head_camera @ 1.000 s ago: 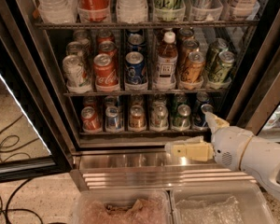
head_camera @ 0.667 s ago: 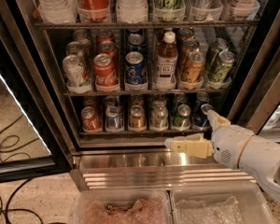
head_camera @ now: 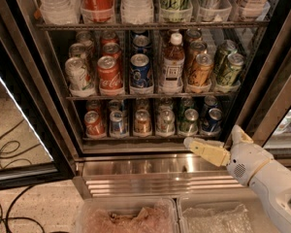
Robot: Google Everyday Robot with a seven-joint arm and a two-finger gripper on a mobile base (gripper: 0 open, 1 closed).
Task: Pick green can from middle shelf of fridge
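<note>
The fridge (head_camera: 34,81) stands with its door swung out to the left. On the middle shelf (head_camera: 150,96), two dark green cans sit at the far right, one (head_camera: 231,68) in front and its twin (head_camera: 223,51) behind. An amber can (head_camera: 201,70) and a white-capped bottle (head_camera: 172,64) are to their left. My gripper (head_camera: 189,143) is low on the right, in front of the bottom rack and above the steel base. It points left and sits well below the green cans, holding nothing that I can see.
The glass door (head_camera: 19,144) hangs open at left, with cables (head_camera: 9,149) on the floor behind it. Small cans (head_camera: 143,122) fill the bottom rack. The ribbed steel base (head_camera: 150,178) juts out below. Two clear bins (head_camera: 126,217) lie at the bottom edge.
My gripper has dropped a little and shifted slightly right, staying at roughly the height of the bottom rack. The cans have not moved.
</note>
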